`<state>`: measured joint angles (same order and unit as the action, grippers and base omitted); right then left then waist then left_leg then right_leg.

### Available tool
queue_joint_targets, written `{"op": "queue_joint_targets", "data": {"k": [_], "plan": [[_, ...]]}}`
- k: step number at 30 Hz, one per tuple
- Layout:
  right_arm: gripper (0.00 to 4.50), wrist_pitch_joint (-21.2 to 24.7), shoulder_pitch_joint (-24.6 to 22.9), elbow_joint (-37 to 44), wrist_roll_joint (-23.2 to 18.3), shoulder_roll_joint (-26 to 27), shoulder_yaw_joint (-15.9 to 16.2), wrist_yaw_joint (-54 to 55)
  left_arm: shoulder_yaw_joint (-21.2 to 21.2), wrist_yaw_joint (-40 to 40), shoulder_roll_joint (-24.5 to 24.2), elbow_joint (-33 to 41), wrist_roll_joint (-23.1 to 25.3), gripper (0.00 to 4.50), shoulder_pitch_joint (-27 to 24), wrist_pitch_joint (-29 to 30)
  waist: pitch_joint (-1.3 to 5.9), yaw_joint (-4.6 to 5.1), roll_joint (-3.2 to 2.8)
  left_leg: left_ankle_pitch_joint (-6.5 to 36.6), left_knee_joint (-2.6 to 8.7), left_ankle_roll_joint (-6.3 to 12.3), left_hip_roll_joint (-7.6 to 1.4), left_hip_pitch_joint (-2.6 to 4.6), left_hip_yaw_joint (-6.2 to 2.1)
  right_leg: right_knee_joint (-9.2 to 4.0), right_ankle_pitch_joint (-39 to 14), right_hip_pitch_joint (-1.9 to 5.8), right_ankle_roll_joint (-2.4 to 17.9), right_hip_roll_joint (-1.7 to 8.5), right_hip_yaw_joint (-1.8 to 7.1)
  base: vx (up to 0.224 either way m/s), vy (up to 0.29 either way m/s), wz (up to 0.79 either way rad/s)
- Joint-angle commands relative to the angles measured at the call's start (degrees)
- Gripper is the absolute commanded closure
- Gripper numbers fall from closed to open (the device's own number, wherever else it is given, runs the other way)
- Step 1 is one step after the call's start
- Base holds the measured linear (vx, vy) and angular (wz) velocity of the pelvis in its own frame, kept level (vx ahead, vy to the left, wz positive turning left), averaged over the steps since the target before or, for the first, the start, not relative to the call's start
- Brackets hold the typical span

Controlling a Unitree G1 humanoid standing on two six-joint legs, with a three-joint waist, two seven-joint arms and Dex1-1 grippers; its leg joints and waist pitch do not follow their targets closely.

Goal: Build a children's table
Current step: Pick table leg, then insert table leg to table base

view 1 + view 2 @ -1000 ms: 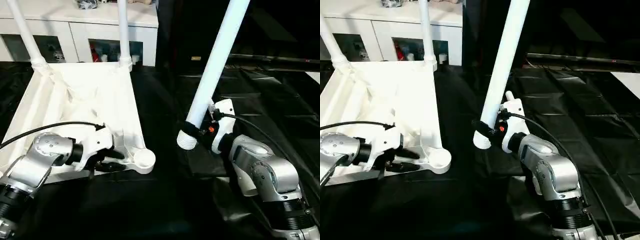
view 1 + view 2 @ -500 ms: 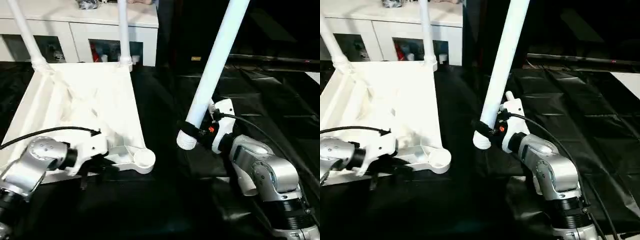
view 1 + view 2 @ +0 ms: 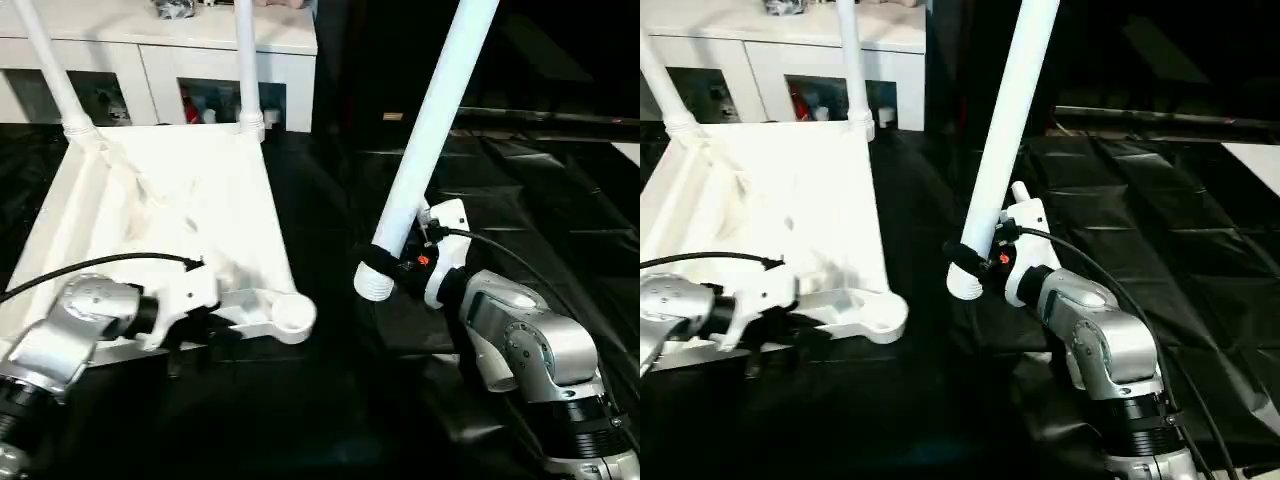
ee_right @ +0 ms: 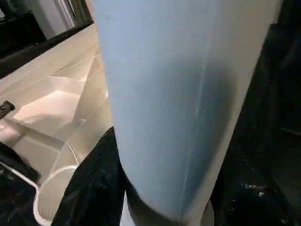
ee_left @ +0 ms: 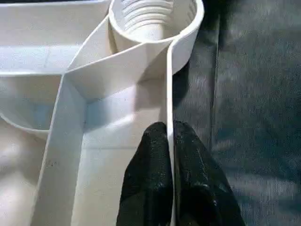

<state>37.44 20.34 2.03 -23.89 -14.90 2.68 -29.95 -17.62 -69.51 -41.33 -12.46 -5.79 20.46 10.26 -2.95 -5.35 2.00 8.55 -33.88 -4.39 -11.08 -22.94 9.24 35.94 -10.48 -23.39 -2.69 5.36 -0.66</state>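
Tabletop [image 3: 790, 200]: white, lying underside up on a black sheet [image 3: 1160, 230]. Two legs [image 3: 853, 60] stand in its far corner sockets. Its near corner socket [image 3: 883, 318] is open.

Loose leg [image 3: 1005, 130]: white, tilted, its lower end clamped in the right gripper [image 3: 965, 262], clear of the tabletop.

Left gripper [image 3: 775, 335]: at the tabletop's near rim, fingers hidden in shadow.

White cabinet [image 3: 770, 60]: glass doors, behind the tabletop.

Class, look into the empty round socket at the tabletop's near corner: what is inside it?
Inside the socket, screw-thread ridges ring the wall; no leg is fitted. Its floor is hidden by the near wall. The left gripper pinches the tabletop rim beside it.
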Motion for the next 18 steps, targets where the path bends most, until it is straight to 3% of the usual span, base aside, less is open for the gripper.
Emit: {"op": "queue_joint_targets", "data": {"k": [1,3,6,11,13,16,18], "plan": [[2.59,-0.34,1.27,0.13,0.21,-0.54,-0.77,0.00,-3.20,0.03,4.31,3.49,-1.93,4.50,0.38,-0.74,3.72,0.22,-1.01,21.31,4.77,-4.33,-1.05,2.11,0.34,-4.24,-15.59,1.03,10.08,1.37,0.89,0.000,0.000,0.00],[2.59,-0.29,1.05,0.40,0.29,-0.51,-0.67,0.06,-4.21,1.70,5.90,2.30,0.20,4.50,0.99,-2.02,3.71,0.06,-0.68,20.76,4.62,-3.66,-1.02,2.07,0.65,-4.45,-15.91,1.07,9.74,1.35,0.99,0.000,0.000,0.00],[2.59,-0.14,0.71,0.85,0.30,-0.57,-0.63,0.09,-4.39,3.35,7.81,0.53,1.48,4.50,2.18,-2.95,3.77,-0.18,-1.08,20.29,4.65,-3.38,-0.98,1.90,0.67,-4.70,-18.62,1.07,8.56,1.50,1.04,0.000,0.000,0.00],[2.59,-0.15,0.36,1.12,0.50,-0.75,-0.43,0.03,-3.66,4.76,9.32,-0.73,2.74,4.50,3.48,-2.51,3.72,0.03,-1.06,22.17,4.77,-3.87,-0.88,1.75,0.42,-5.18,-23.40,1.01,7.00,1.65,0.89,0.000,0.000,0.00],[2.59,-0.15,0.31,1.19,0.56,-0.81,-0.35,0.00,-3.26,4.96,9.56,-1.11,3.01,4.05,3.76,-2.51,3.68,0.26,-1.13,23.04,4.75,-3.82,-0.88,1.90,0.39,-5.36,-24.22,0.74,6.93,1.57,0.88,0.000,0.000,0.00],[2.59,-0.25,0.29,1.14,0.68,-0.88,-0.18,-0.10,-2.74,5.30,9.71,-1.58,3.42,3.82,4.11,-2.74,3.77,0.25,-1.22,23.45,4.77,-3.86,-1.03,1.97,0.34,-5.37,-23.51,0.64,7.51,1.60,0.85,0.000,0.000,0.00],[2.59,-0.24,0.26,1.17,0.64,-0.87,-0.14,-0.14,-2.65,5.29,9.67,-1.67,3.63,3.57,4.12,-3.10,3.80,0.42,-1.16,23.62,4.93,-4.11,-0.97,1.64,0.21,-5.18,-22.56,0.92,7.48,1.52,0.72,0.000,0.000,0.00]]}}
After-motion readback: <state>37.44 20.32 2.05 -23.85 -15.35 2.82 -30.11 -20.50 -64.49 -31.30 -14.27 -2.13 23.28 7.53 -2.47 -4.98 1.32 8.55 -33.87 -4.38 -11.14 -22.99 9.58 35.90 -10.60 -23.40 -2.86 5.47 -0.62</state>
